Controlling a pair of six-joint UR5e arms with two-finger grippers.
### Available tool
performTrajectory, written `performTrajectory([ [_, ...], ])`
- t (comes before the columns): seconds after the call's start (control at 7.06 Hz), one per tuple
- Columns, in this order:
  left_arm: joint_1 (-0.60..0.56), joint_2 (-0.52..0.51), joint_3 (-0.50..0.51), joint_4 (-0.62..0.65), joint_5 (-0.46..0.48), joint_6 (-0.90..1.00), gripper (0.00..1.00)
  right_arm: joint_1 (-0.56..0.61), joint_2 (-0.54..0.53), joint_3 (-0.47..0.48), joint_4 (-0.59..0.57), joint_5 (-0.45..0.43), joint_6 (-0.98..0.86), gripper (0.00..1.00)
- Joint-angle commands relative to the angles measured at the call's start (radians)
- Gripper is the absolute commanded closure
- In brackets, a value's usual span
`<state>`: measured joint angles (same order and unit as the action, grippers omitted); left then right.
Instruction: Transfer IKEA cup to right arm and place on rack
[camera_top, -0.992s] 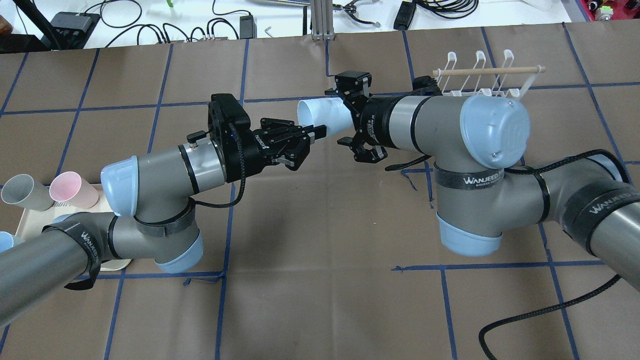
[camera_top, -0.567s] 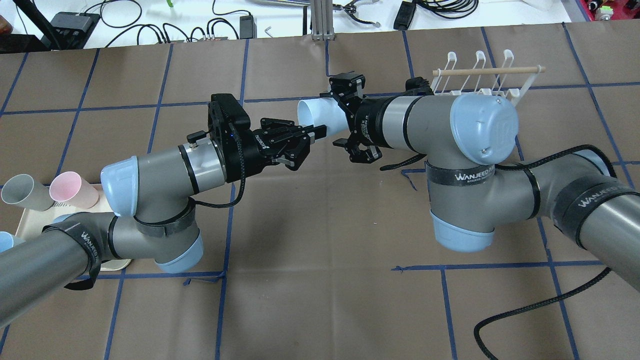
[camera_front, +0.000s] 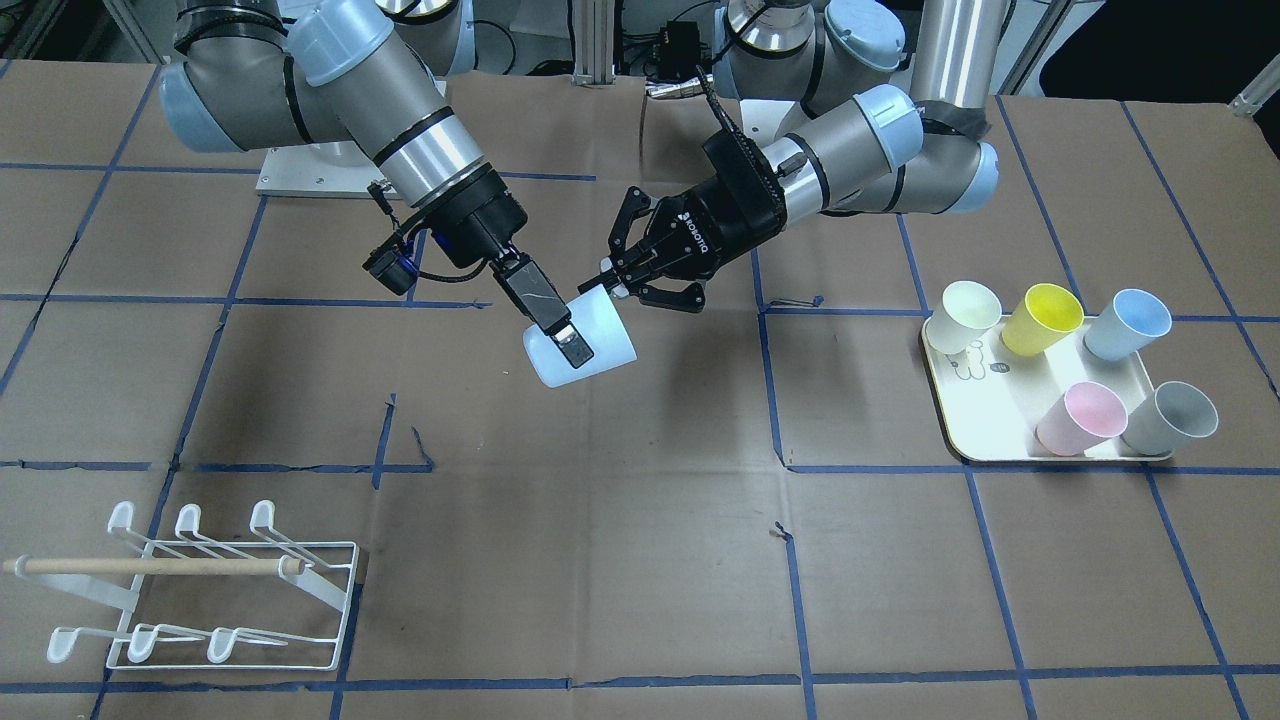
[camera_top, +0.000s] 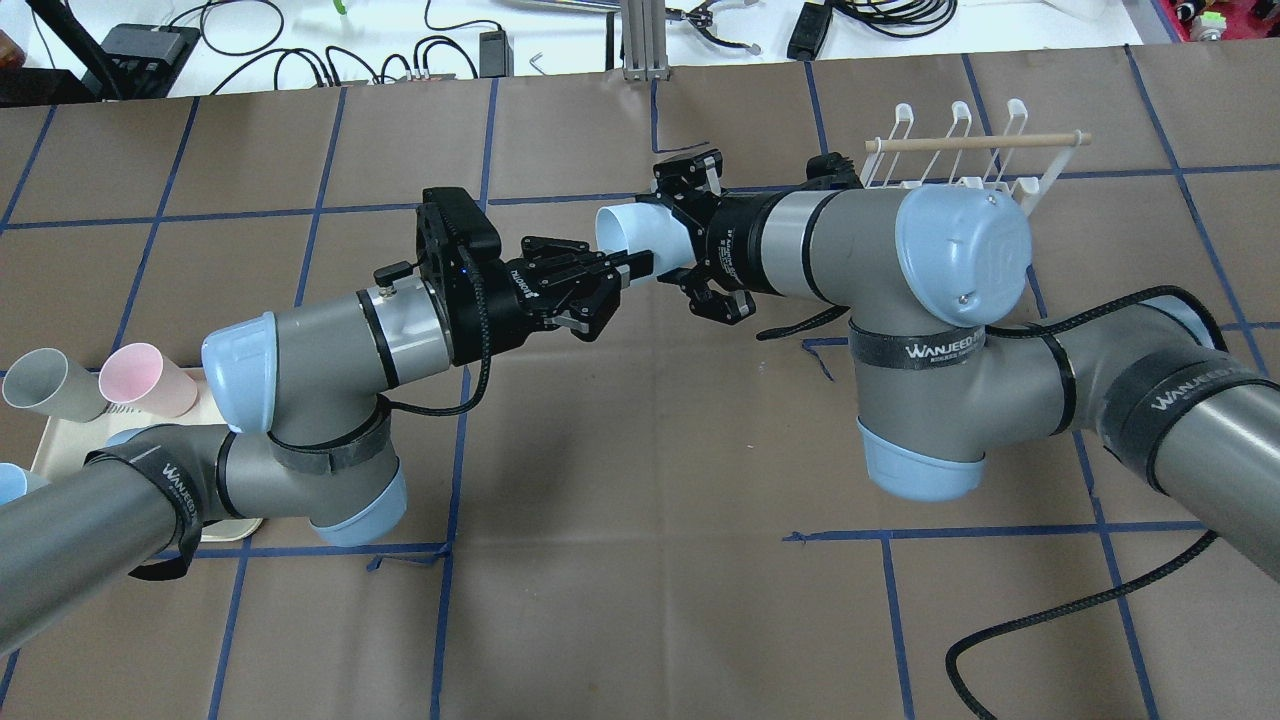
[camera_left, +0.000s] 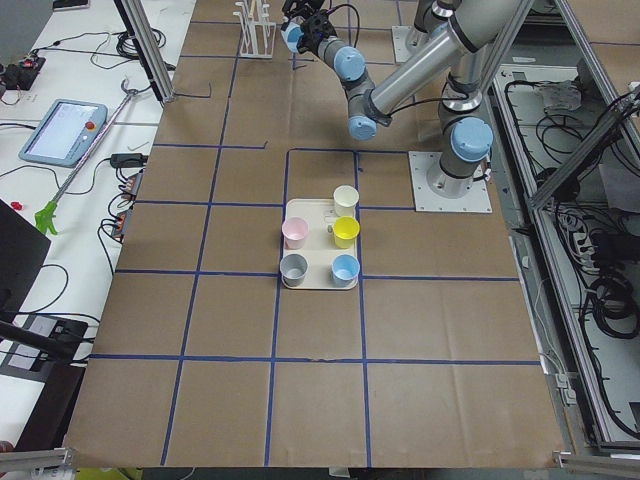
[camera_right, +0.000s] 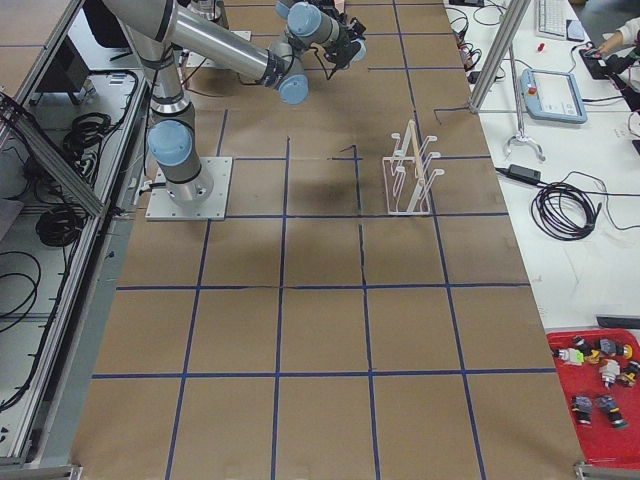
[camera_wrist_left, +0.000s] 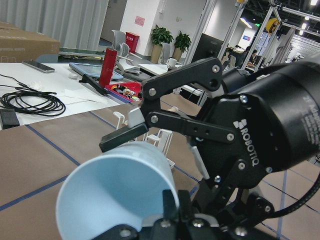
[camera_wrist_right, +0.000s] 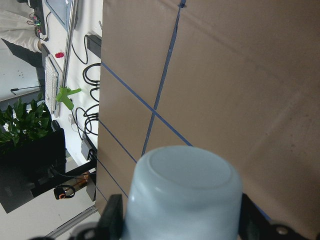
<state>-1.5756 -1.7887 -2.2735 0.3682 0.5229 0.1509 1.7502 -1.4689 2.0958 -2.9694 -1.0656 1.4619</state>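
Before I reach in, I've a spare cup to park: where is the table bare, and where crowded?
Bare: the wide operator-side stretch between the rack and the tray. Crowded: the tray, holding five cups, and mid-table, where the left hand and right hand meet at the held cup.

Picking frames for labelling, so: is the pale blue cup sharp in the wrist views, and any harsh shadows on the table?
Left wrist view: cup sharp, evenly lit. Right wrist view: its base looks slightly soft, bright strip at left washed out. Front-facing view: only soft, diffuse shadows on the table, no glare.
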Motion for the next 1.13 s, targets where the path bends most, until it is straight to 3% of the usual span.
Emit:
performTrajectory([
  [0.0, -0.001, 0.002, 0.0, 0.0, 0.0, -0.011, 0.85, 0.0, -0.002, 0.0, 0.001, 0.01, 0.0, 0.45],
  [0.57, 0.0, -0.003, 0.006, 0.086, 0.015, -0.126, 0.09, 0.0, -0.004, -0.008, 0.001, 0.01, 0.0, 0.48],
  [0.71, 0.005, 0.002, 0.015, 0.086, 0.02, -0.134, 0.02, 0.0, -0.004, -0.008, 0.001, 0.01, 0.0, 0.49],
  [0.85, 0.02, 0.014, 0.023, 0.081, 0.037, -0.136, 0.01, 0.0, -0.005, -0.008, 0.001, 0.01, 0.0, 0.5],
  [0.99, 0.052, 0.02, 0.016, 0.074, 0.149, -0.137, 0.01, 0.0, -0.004, -0.01, 0.001, 0.01, 0.0, 0.5],
])
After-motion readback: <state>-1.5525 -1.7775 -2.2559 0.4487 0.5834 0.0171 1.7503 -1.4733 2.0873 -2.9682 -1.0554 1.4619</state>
